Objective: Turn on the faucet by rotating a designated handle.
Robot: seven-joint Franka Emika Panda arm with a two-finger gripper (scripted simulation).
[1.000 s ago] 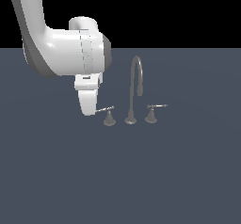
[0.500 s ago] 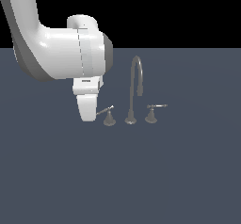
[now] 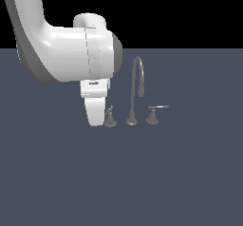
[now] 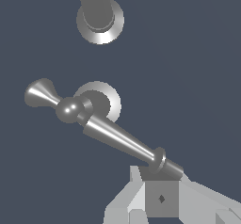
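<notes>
On the dark worktop (image 3: 190, 173) in the exterior view, the faucet (image 3: 135, 89) is seen standing; its handle (image 3: 110, 117) is found on the exterior view's left, just beside the lowered claw (image 3: 96, 113). In the wrist view, the lever's tip is met by a finger pad (image 4: 161, 197); whether the claw is spread cannot be told

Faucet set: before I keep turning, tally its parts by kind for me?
Spouts: 1, the gooseneck spout.
Lever handles: 2, the left handle at the gripper and the right handle.
Total: 3 parts.
</notes>
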